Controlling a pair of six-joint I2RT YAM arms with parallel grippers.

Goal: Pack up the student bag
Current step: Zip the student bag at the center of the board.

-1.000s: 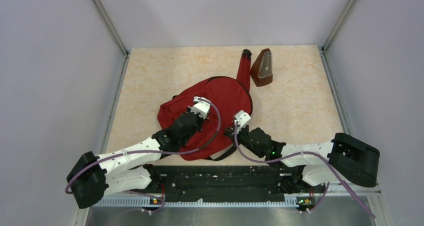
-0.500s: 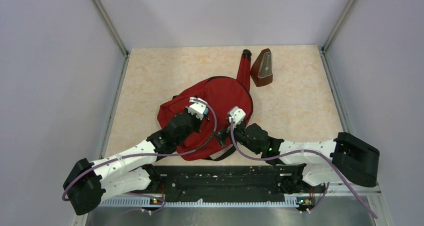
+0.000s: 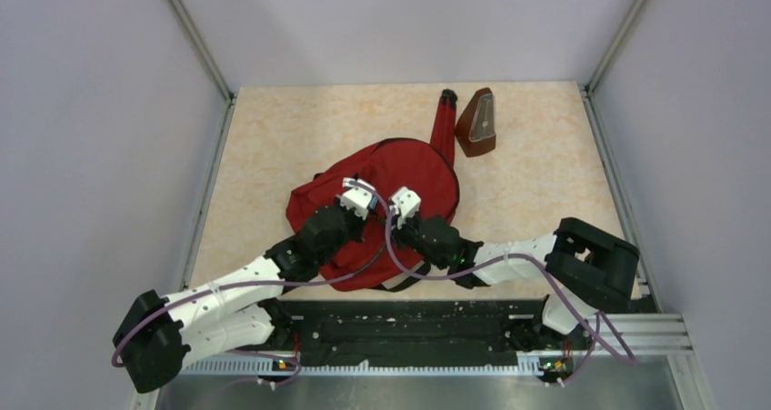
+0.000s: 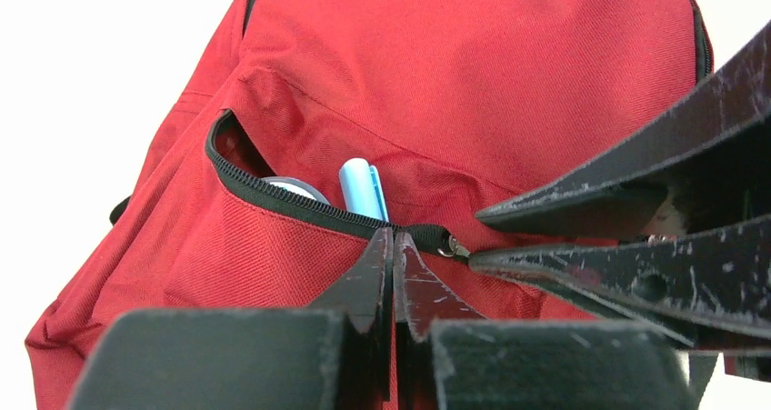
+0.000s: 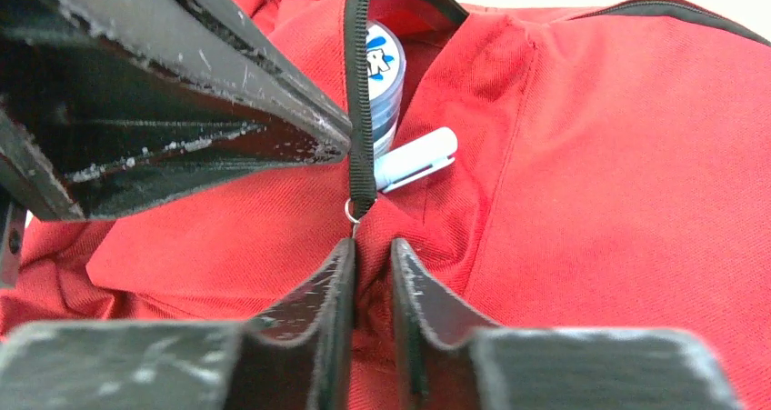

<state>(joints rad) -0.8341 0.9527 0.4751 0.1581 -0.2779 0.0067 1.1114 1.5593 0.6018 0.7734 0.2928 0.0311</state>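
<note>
Top: bag (image 3: 418,165) lies flat mid-counter (image 3: 273,137); both hands meet over its front pocket.

Left wrist: left hand (image 4: 393,239) has fingers together just below the pocket zipper (image 4: 273,195); whether cloth is nipped, cannot tell. Pen (image 4: 361,187) pokes out.

Right wrist: right hand (image 5: 373,246) has fingers a sliver apart below the pull (image 5: 352,212); grip unclear.

Judgement: soft, light cloth, likely to bunch. Take the pull and brace the fabric beside it.

Bright, even light; wrist views overexposed to white, near claws perhaps slightly blurred.
</note>
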